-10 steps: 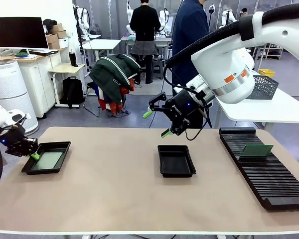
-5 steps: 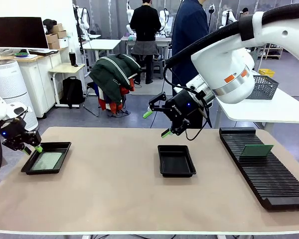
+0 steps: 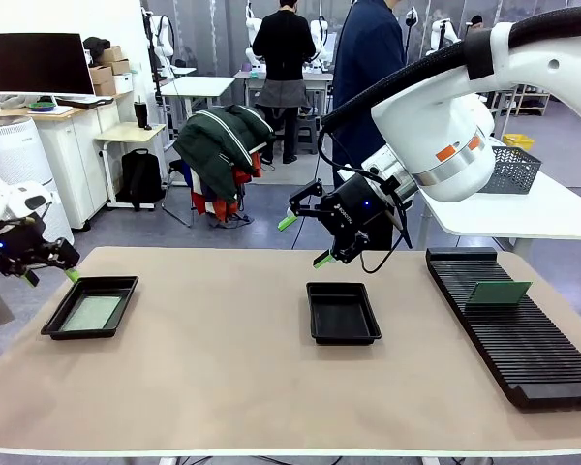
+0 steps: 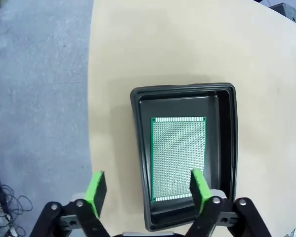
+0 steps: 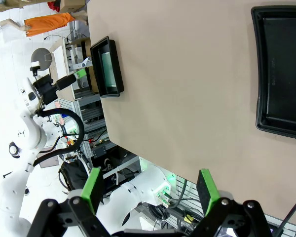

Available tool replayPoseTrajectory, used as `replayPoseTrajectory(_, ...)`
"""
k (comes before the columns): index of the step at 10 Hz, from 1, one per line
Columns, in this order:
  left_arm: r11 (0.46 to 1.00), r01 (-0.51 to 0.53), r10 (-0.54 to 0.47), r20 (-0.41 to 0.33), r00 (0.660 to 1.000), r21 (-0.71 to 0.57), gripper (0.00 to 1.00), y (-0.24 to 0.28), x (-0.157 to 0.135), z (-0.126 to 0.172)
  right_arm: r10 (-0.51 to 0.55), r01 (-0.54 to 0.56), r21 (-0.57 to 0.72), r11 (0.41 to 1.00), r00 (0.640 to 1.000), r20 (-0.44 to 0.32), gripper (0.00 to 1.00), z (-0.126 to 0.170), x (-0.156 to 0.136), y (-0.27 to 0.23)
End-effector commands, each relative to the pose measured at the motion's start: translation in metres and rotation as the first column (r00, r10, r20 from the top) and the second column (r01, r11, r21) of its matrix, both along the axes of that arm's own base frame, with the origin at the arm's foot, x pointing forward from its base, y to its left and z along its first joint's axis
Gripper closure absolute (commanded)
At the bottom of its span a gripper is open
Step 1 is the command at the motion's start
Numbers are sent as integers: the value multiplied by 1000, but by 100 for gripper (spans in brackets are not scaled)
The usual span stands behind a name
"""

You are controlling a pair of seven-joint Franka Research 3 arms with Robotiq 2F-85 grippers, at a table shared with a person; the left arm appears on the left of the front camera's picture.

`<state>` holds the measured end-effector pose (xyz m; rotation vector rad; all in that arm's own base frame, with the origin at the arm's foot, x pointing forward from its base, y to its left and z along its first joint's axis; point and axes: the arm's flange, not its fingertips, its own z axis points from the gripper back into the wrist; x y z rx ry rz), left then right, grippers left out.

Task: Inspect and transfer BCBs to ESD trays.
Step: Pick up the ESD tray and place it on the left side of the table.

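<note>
— Entry one?
— I logged the left end effector [image 3: 48,276] [image 4: 147,185] open, empty, raised over the left ESD tray [image 3: 118,283] [image 4: 138,128]; right end effector [image 3: 305,240] [image 5: 148,187] open above the counter [image 3: 223,373], its lettering illegible.
— Entry two?
— One BCB [image 3: 90,313] [image 4: 178,155] lay flat in that tray; second BCB [image 3: 499,293] stood in the rack [image 3: 523,354].

The worktop [image 3: 223,387] is a broad tan surface with rounded corners and a pale edge. Three things lie directly on it. A shallow black plastic rectangular tray [image 3: 128,302] with a raised flared rim and rounded corners sits at the left end, near the far edge. A second black tray [image 3: 344,315] of the same shape sits about mid-worktop, well apart from the first. A long black ribbed slotted rack [image 3: 513,339] lies at the right end, running from the far edge toward the near one.
</note>
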<state>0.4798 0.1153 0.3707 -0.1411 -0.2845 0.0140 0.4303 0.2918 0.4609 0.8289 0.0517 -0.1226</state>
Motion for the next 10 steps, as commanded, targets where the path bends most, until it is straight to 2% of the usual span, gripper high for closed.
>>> replayPoseTrajectory(1,996,12,-11,-8,1000,93,0,-18,-10,26,-20,20,14,1000,1000,2,0,-2,1,3)
replayPoseTrajectory(5,985,52,-46,-41,998,165,0,-38,-9,54,-20,20,14,1000,1000,2,0,-2,1,3)
replayPoseTrajectory(9,977,51,-38,-69,997,206,0,-48,-6,61,-20,20,14,1000,1000,2,0,-2,1,3)
replayPoseTrajectory(10,981,68,-61,-42,997,183,0,-43,-7,56,-20,20,14,1000,1000,2,0,-2,1,3)
